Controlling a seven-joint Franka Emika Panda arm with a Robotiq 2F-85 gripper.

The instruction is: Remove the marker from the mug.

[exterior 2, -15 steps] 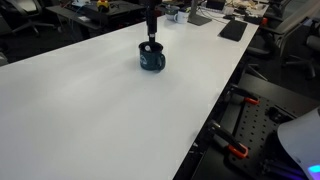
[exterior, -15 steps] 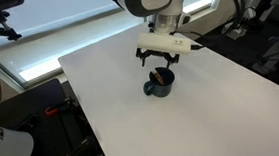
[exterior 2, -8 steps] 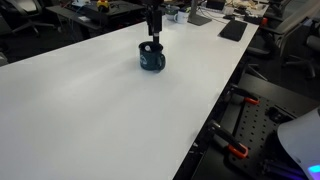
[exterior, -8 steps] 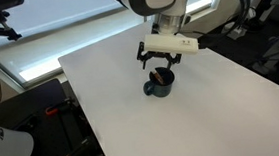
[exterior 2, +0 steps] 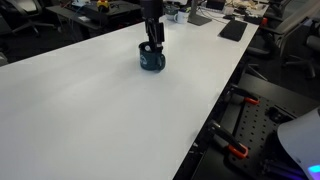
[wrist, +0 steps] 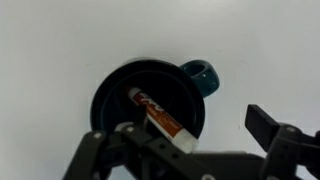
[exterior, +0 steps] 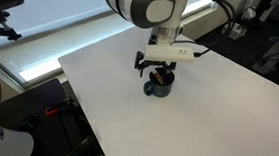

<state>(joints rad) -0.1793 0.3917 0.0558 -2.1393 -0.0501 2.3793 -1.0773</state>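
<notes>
White counter (exterior: 107,106) lies bare across the left of the second exterior view, up to the mug (exterior: 160,86). It stands upright toward the far side, with your jaws hanging directly over it.

Reading across the wrist view, the left finger (wrist: 95,150) sits inside the dark rim. Next comes the mug's round mouth, and inside it the marker (wrist: 158,113) lies aslant, one end near the upper-left wall and the other lost beneath the wrist hardware. I cannot tell which end is up. The handle (wrist: 200,75) points up and right, and the right finger (wrist: 283,135) stands clear of the mug. So the jaws are spread wide, holding nothing and straddling the rim.

Expect the marker to be light, stiff and smooth, so it will likely pivot or slip if you pinch only its tip. Take it squarely across the barrel, just below whichever end rises nearest the rim. The mug looks light too, and a dragging marker could tip it, so draw the marker out along its lean.
</notes>
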